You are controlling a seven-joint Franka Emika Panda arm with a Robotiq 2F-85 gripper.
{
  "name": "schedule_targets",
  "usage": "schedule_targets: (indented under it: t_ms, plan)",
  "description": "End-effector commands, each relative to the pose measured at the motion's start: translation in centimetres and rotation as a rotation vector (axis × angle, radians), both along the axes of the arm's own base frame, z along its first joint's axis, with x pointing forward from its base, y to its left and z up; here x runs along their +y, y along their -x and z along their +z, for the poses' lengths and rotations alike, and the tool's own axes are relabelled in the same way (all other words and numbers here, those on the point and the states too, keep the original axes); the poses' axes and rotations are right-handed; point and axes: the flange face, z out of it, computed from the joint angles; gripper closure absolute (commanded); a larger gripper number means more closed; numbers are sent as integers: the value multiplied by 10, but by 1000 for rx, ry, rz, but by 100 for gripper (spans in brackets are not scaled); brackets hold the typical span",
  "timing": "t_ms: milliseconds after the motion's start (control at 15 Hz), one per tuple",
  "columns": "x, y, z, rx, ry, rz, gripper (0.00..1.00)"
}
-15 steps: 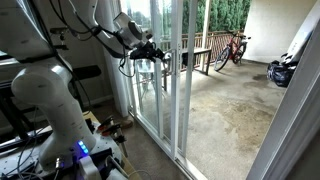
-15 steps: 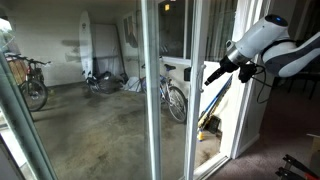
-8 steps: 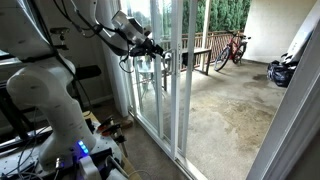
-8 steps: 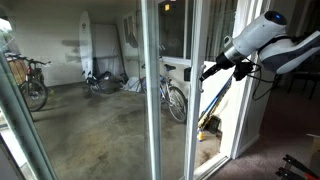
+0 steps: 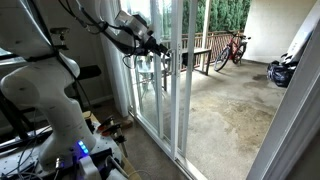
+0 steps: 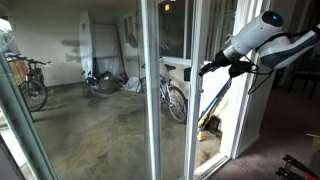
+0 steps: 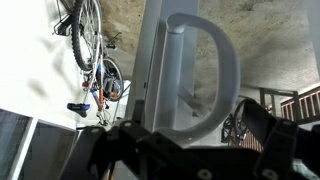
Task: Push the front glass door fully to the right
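The front glass door (image 5: 176,90) is a tall white-framed sliding panel; it also shows in an exterior view (image 6: 196,110). Its curved white D-shaped loop handle (image 7: 222,72) fills the wrist view. My gripper (image 7: 190,122) is open, with one dark finger on each side of the lower part of the loop. I cannot tell whether the fingers touch it. In both exterior views the gripper (image 5: 160,50) (image 6: 206,69) is at the door's upright edge, at about upper-chest height.
Beyond the glass is a concrete patio with a bicycle (image 6: 175,98) close to the door, another bicycle (image 6: 30,85), a surfboard (image 6: 86,45) and a wooden railing (image 5: 200,52). The robot's white base (image 5: 50,105) stands indoors to the side of the door.
The gripper has moved a little upward and closer to the door's upright edge. The door itself has not visibly shifted.
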Motion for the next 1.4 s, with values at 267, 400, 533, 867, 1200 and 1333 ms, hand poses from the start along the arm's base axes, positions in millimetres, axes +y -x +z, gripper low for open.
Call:
schedule_targets:
  t_ms: [267,400,533,867,1200,1333]
  plan:
    - [-27,-8,-12,-17,-41,-104,0]
    - [-33,-10,-15,-12,-48,-112,0]
    - [-31,-7,-23,9,-38,-87,0]
    - [-6,1,-44,57,-25,-8,0]
    - [16,-2,-43,55,-36,36,0]
    - [21,-5,-37,37,-45,36,0]
